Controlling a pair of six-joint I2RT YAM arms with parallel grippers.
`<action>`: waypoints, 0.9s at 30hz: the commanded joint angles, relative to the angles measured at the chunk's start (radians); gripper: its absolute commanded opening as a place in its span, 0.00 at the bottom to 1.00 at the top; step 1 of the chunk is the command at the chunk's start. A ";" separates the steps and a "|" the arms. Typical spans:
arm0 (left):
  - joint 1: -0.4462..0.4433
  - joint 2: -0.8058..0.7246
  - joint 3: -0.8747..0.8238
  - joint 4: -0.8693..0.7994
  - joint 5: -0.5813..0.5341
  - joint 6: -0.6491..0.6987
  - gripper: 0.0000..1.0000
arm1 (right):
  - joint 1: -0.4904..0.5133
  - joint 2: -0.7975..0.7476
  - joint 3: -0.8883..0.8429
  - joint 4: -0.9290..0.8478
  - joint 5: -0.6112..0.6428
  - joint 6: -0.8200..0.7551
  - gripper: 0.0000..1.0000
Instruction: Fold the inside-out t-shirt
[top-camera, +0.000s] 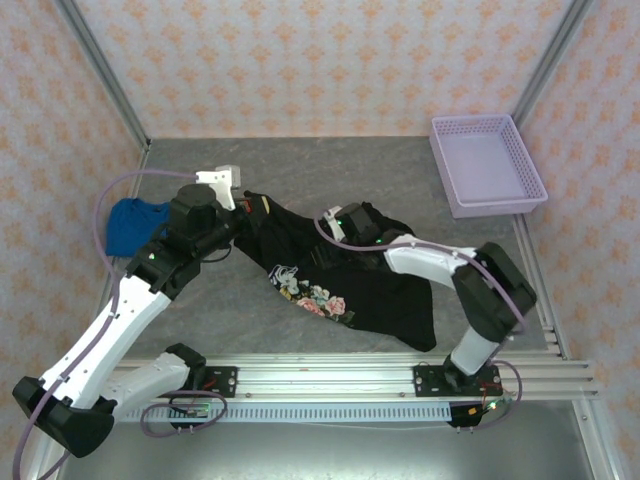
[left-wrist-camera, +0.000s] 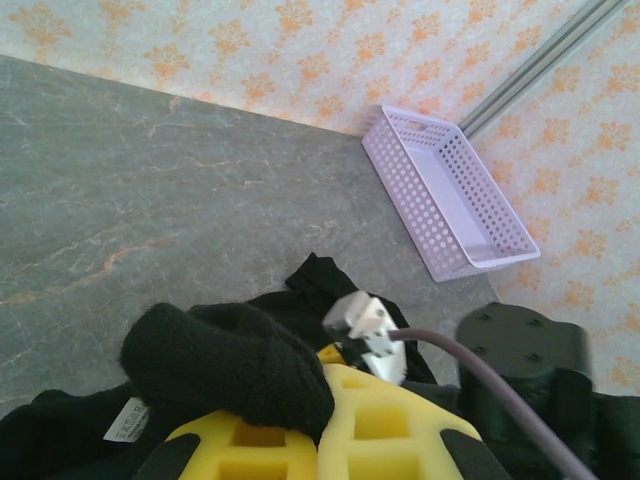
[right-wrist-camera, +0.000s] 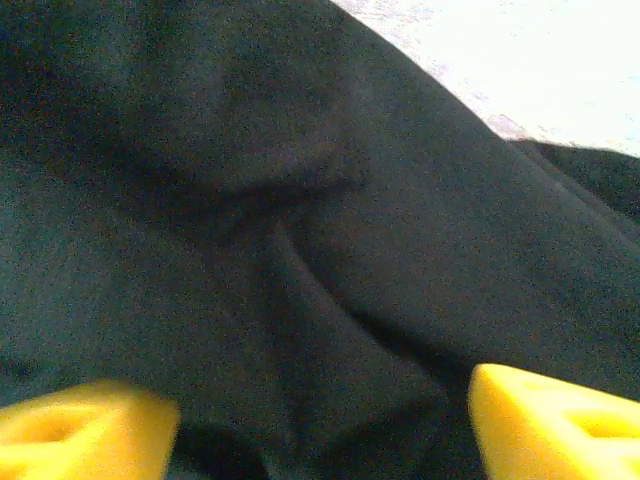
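The inside-out t-shirt (top-camera: 340, 280) is black and lies rumpled across the middle of the table, with a floral print (top-camera: 310, 295) showing. My left gripper (top-camera: 243, 213) is at the shirt's upper left corner. Its yellow fingers (left-wrist-camera: 385, 420) are shut on a bunch of the black cloth (left-wrist-camera: 225, 360), and a small white tag (left-wrist-camera: 125, 420) shows below. My right gripper (top-camera: 335, 220) moves just above the middle of the shirt. Its yellow fingertips (right-wrist-camera: 550, 420) stand wide apart, with black cloth (right-wrist-camera: 300, 250) lying between and beyond them.
A small bright blue garment (top-camera: 135, 222) lies left of my left arm. A lilac perforated basket (top-camera: 487, 165) (left-wrist-camera: 445, 195) stands at the back right. Bare grey table (left-wrist-camera: 150, 200) stretches behind the shirt. Patterned walls enclose the table.
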 joint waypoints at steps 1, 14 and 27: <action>0.007 -0.004 -0.001 0.010 0.013 0.028 0.00 | 0.005 0.057 0.096 0.103 -0.020 -0.032 0.60; 0.012 -0.033 -0.049 0.029 -0.037 0.022 0.00 | -0.151 -0.612 -0.081 -0.288 0.019 0.052 0.00; 0.012 0.046 -0.222 -0.021 0.048 -0.078 0.00 | -0.144 -0.853 -0.272 -0.554 0.165 0.239 0.17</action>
